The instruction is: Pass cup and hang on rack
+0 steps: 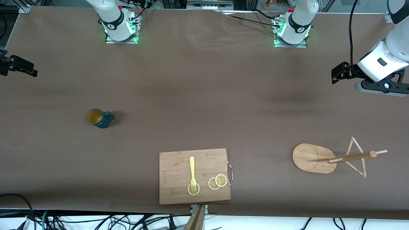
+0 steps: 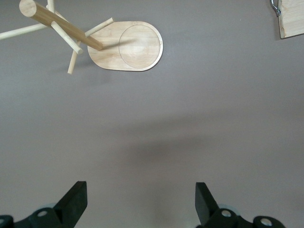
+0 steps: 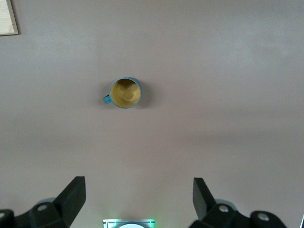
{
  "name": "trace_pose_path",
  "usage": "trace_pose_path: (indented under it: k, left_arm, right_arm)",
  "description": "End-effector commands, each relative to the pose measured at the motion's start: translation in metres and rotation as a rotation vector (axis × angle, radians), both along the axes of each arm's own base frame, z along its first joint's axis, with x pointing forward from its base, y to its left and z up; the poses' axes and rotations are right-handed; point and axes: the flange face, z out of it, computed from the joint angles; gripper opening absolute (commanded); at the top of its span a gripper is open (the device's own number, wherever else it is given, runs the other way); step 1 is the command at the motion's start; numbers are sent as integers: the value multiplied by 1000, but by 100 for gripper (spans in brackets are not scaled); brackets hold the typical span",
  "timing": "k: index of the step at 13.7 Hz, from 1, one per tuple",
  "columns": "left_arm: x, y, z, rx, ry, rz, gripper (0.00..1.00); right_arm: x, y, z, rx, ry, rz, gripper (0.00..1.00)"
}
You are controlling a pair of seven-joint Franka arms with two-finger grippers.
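When counted from the front camera outward: one rectangular light wooden cutting board point(image 1: 179, 166) at the near table edge, with a small metal loop handle point(image 1: 230, 172) on the side toward the left arm's end. On that board, one pale yellow fork point(image 1: 192, 171) and three round lemon slices: one point(image 1: 193, 189) partly covered by the fork's tines, two point(image 1: 218, 182) overlapping each other just beside it.

Beside the board, toward the left arm's end and well apart from it, one rack point(image 1: 314, 158) with an oval light bamboo base, a darker pole and thin crossed pegs; peg count hard to make out.

Farther from the front camera than the board, toward the right arm's end and well apart, one small dark teal-blue cup point(image 1: 99, 118); upright on the table, mustard-yellow inside showing, handle turned toward the left arm's end.

Two arms, both waiting. Left gripper point(image 1: 335, 75) up over bare table at the left arm's end, wrist bent downward, arm cut off by the frame edge; fingers spread wide point(image 2: 141, 190), nothing between them. Right gripper point(image 1: 30, 72) over bare table at the right arm's end, only its black tip showing in the front view; fingers likewise wide apart point(image 3: 138, 187), empty, cup in sight below.

Only corners of the board visible in both wrist views.
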Motion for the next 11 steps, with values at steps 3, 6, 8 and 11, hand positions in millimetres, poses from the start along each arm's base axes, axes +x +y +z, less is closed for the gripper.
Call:
trace_pose_path:
  k: [3,6,8,11]
  left_arm:
    - [-2,0,6,-23,4,6,100]
    - [-2,0,6,-23,4,6,100]
    - [-2,0,6,-23,4,6,100]
    - [-2,0,6,-23,4,6,100]
  right_arm:
    - [3,-3,4,12,-9,2,100]
    - [3,-3,4,13,-13,3,100]
    - [4,-3,4,13,-14,3,100]
    - [7,-4,0,12,-11,1,100]
